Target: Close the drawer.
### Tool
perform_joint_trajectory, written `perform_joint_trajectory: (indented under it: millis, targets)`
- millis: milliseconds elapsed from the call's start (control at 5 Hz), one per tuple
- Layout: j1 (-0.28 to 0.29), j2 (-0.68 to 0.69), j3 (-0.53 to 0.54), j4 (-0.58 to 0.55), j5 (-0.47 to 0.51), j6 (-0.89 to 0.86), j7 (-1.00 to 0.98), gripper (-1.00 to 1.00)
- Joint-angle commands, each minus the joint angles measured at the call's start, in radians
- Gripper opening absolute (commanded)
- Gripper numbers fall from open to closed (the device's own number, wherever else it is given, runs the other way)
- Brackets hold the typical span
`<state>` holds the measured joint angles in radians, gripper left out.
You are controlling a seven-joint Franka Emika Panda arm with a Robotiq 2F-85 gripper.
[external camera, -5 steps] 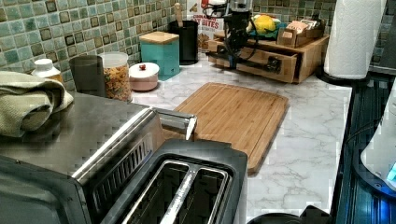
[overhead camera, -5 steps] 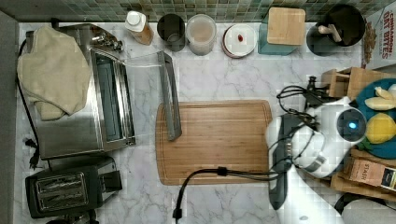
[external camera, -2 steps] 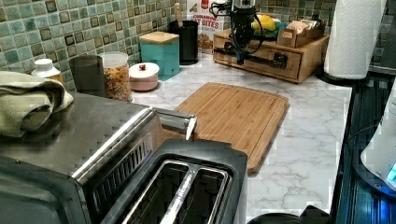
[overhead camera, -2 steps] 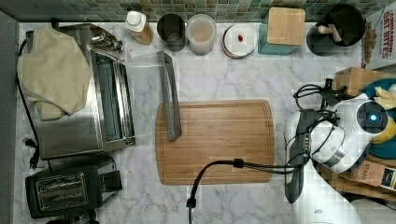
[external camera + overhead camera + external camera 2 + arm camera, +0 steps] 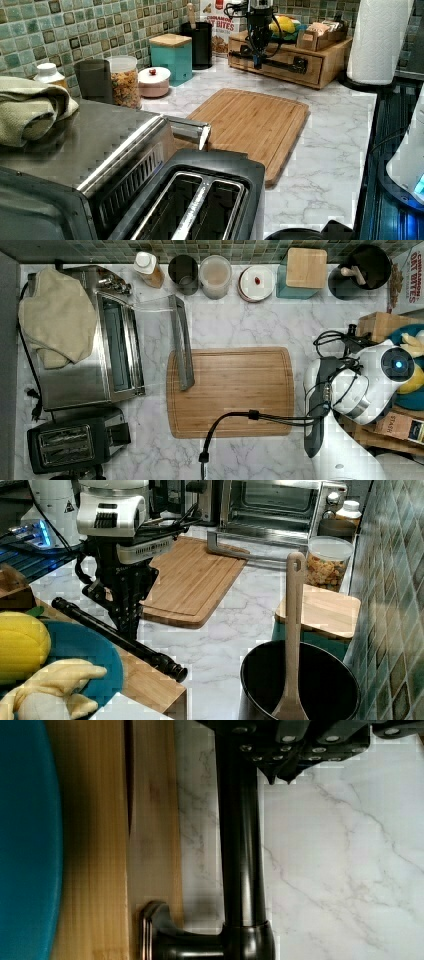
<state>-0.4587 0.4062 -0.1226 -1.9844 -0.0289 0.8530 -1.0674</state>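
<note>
The hand [image 5: 258,60] hangs straight down from the white arm at the front of the wooden stand [image 5: 327,62], its fingertips against the dark bar handle [image 5: 272,59] of the drawer [image 5: 280,67]. In the left view the drawer front sits nearly flush with the stand's face, directly behind the hand. The wrist view shows the handle [image 5: 240,855] running just beneath the fingertips [image 5: 280,770], which sit on the counter side of the bar; the drawer's light-wood front edge [image 5: 152,820] lies just beyond the bar, with a thin dark seam between it and the stand's top. Whether the fingers are spread or pinched together cannot be told.

In the right view the hand [image 5: 127,625] comes down just in front of the handle [image 5: 117,637], and a blue plate [image 5: 80,652] with yellow toys lies on the stand nearer the camera than the hand. Away from the stand, across a strip of marble counter [image 5: 240,325], lies the cutting board [image 5: 230,390]. Farther off in the same direction stand the toaster oven [image 5: 95,340] and the black toaster [image 5: 75,440]. To one side of the hand, along the tiled wall, a teal canister with a wooden lid [image 5: 171,55] and a black utensil holder [image 5: 197,42] stand near the stand's end.
</note>
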Motion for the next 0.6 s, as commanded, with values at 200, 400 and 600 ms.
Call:
perform_joint_trajectory:
  millis: [200,400,600]
  targets:
    - [-0.078,-0.006,-0.124,0.096,-0.03,0.012,0.037,-1.0]
    - [-0.076,-0.006,-0.126,0.096,-0.029,0.012,0.036,-1.0]
    - [-0.076,-0.006,-0.125,0.096,-0.029,0.012,0.036,-1.0]
